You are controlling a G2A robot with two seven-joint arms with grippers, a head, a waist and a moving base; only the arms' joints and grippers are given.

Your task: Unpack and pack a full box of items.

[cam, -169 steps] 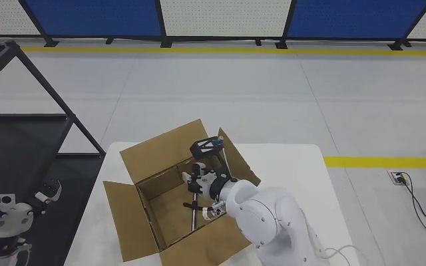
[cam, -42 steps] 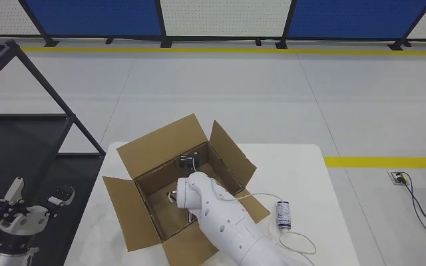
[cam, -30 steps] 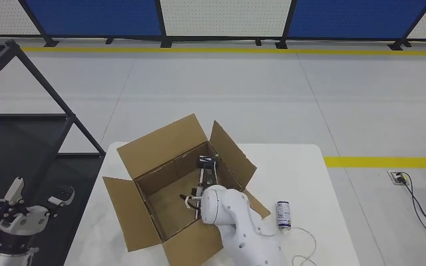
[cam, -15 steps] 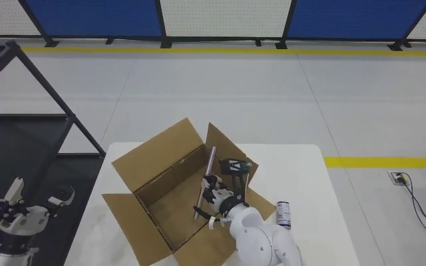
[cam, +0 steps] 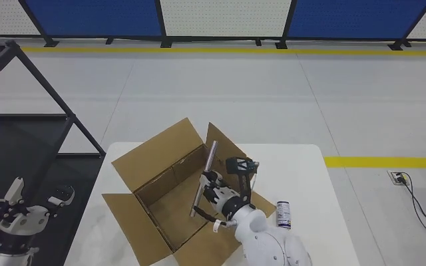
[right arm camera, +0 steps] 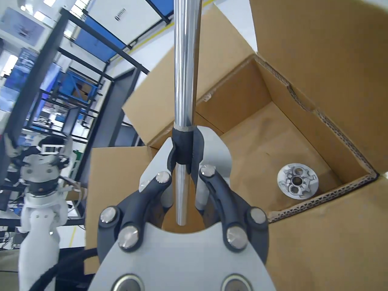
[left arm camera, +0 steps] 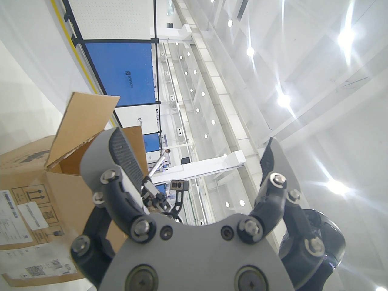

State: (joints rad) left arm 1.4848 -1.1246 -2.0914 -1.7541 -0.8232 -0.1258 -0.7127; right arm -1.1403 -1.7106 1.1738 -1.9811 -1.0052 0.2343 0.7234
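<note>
Left gripper [left arm camera: 195, 140]: beside table, fingers spread, empty. Open cardboard box [cam: 156, 154] on table [cam: 313, 173]. Right gripper [right arm camera: 184, 146]: fingers clamped on steel rod [right arm camera: 185, 46], held over box's right side. Metal disc [right arm camera: 297, 181] on box floor. Can [cam: 283, 215] lying right of box.

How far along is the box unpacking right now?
Done: one can lies out on the table beside the box. In hand: the right gripper is shut on a metal rod, held above the open box. Left: a round metal part on the box floor.
</note>
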